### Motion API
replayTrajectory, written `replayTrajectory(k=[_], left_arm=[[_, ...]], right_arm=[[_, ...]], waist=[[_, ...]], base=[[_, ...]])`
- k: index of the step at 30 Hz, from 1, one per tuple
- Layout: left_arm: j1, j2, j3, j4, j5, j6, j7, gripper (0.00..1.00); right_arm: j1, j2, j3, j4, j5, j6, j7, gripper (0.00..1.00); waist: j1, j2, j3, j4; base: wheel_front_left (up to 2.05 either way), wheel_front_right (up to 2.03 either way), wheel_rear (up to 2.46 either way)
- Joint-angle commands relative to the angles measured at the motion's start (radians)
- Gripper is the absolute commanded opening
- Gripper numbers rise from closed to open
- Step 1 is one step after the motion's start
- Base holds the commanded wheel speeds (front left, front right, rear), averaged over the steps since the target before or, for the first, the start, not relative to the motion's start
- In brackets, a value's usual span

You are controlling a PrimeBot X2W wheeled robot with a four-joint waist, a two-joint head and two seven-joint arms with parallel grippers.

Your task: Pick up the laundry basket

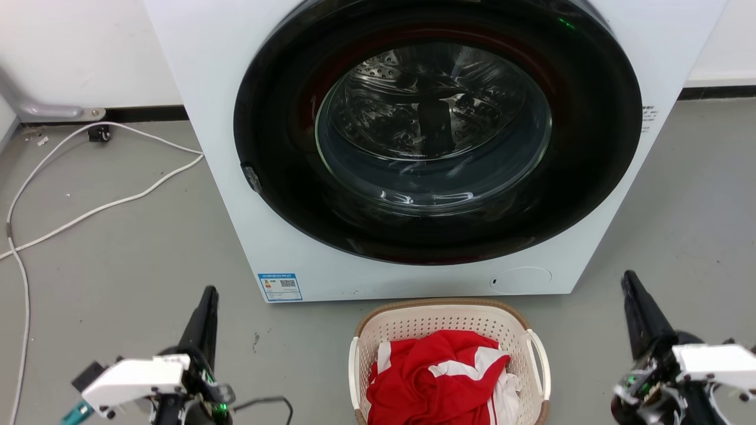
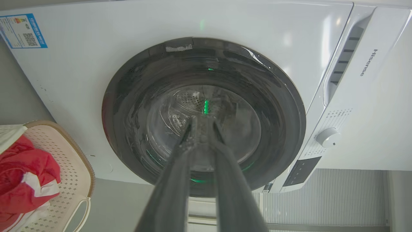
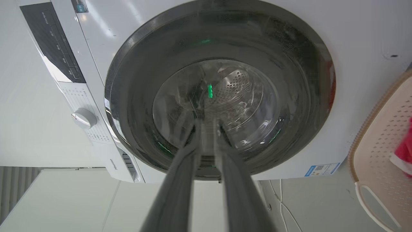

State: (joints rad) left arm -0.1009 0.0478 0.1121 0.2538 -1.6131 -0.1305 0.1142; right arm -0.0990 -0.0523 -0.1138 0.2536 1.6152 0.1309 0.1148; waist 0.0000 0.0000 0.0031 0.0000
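The laundry basket, cream perforated plastic with a brown woven-look rim, stands on the floor just in front of the washing machine, at the bottom centre of the head view. A red and white garment lies in it. White handles sit on both of its sides. My left gripper is low on the left, well apart from the basket, and its pads look shut on nothing. My right gripper is far to the right, likewise shut. The basket shows at the left wrist view's lower left and at the right wrist view's right edge.
A white front-loading washing machine with a closed dark round door stands right behind the basket. A white cable loops over the grey floor at the left. The wall and baseboard run along the back.
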Motion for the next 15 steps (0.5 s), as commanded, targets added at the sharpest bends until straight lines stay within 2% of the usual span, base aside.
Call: replayTrajectory(k=[1, 9, 15], left_arm=[[0.007, -0.001, -0.001, 0.007, 0.000, 0.000, -0.001, 1.00], [0.025, -0.002, -0.009, -0.005, 0.044, 0.000, -0.031, 1.00], [0.030, -0.001, -0.002, -0.032, 0.136, 0.000, -0.061, 1.00]], right_arm=[[0.007, 0.001, 0.001, 0.008, -0.001, 0.000, -0.001, 1.00], [0.024, 0.001, 0.007, 0.010, -0.035, 0.000, -0.032, 1.00], [0.030, 0.001, 0.013, -0.026, -0.158, 0.000, -0.061, 1.00]], waist=[[0.0000, 0.0000, 0.000, 0.000], [0.0000, 0.0000, 0.000, 0.001], [0.0000, 0.0000, 0.000, 0.001]], base=[[0.00, 0.00, 0.00], [0.00, 0.00, 0.00], [0.00, 0.00, 0.00]])
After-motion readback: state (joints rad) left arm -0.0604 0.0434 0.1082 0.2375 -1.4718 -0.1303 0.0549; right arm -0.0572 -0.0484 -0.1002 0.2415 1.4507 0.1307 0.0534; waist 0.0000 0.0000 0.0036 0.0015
